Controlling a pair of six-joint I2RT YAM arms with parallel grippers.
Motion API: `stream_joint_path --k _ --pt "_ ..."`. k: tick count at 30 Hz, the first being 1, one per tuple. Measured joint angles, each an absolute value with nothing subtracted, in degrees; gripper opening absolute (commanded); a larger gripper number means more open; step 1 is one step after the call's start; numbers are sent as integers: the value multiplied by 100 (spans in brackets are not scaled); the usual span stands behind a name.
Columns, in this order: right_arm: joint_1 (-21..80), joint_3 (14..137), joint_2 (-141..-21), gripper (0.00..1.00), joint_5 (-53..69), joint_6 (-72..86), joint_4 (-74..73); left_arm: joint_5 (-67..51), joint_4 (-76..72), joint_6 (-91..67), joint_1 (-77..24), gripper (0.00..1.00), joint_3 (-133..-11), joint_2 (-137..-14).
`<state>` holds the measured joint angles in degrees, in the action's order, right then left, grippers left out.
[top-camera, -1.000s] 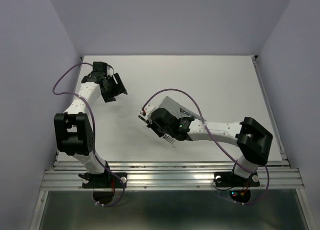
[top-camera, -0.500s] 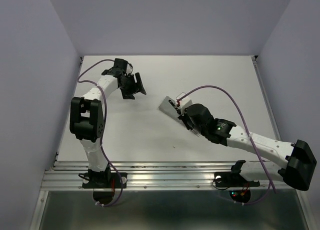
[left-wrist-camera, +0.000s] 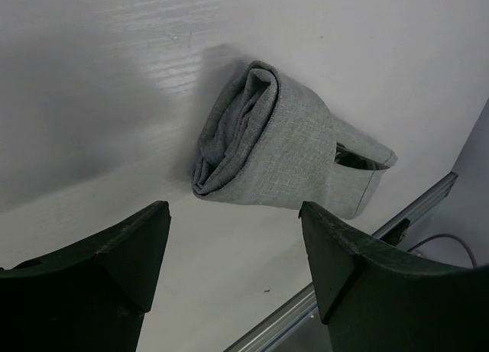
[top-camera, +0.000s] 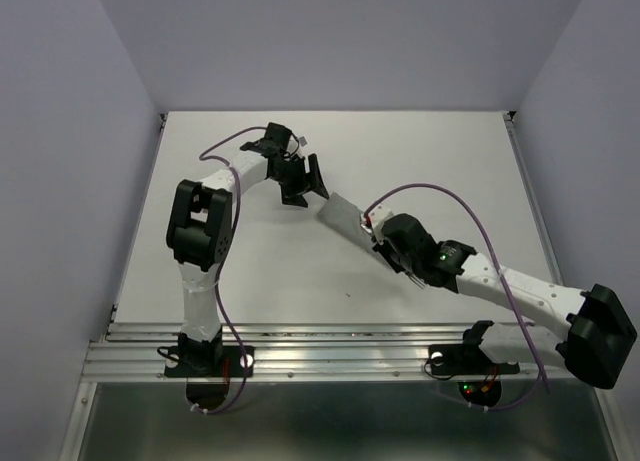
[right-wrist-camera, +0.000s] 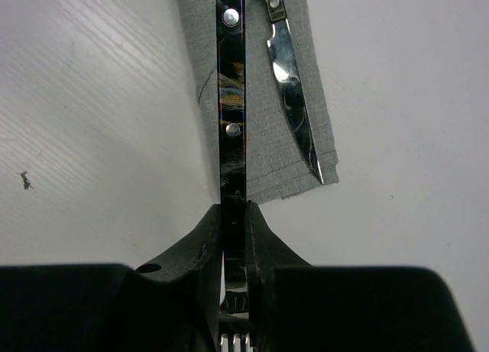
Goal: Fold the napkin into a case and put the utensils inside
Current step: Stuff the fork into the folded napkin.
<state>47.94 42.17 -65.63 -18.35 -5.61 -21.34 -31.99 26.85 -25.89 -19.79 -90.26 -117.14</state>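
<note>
The napkin is folded into a narrow grey case (top-camera: 343,212) lying mid-table; in the left wrist view the case (left-wrist-camera: 284,150) shows its rolled end and an open pocket. My left gripper (top-camera: 310,186) is open and empty just left of the case, and its jaws (left-wrist-camera: 231,214) stand wide apart just short of the case. My right gripper (right-wrist-camera: 233,208) is shut on a fork's dark riveted handle (right-wrist-camera: 231,100), which points over the case's near end (right-wrist-camera: 263,138). A knife (right-wrist-camera: 293,108) lies on the cloth beside the fork handle. In the top view the right gripper (top-camera: 384,241) sits at the case's lower right end.
The white table (top-camera: 450,171) has grey walls on three sides. A metal rail (top-camera: 340,356) runs along the near edge. The right arm's purple cable (top-camera: 420,193) arcs above the case.
My left gripper has swung right across the table to the case's left end. My right gripper, holding the fork, has moved from the case's left side to its lower right end.
</note>
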Motion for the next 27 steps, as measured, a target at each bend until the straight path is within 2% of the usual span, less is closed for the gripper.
stream_joint_path --k 19,27 --pt "4128 4294 -7570 1 -1487 -1142 -2425 -3400 2550 -2803 -2069 80 -9435 -12296" --pt "4121 4917 -8259 1 -1219 -1380 -2700 -3446 2541 -2840 -2169 80 -9465 -12425"
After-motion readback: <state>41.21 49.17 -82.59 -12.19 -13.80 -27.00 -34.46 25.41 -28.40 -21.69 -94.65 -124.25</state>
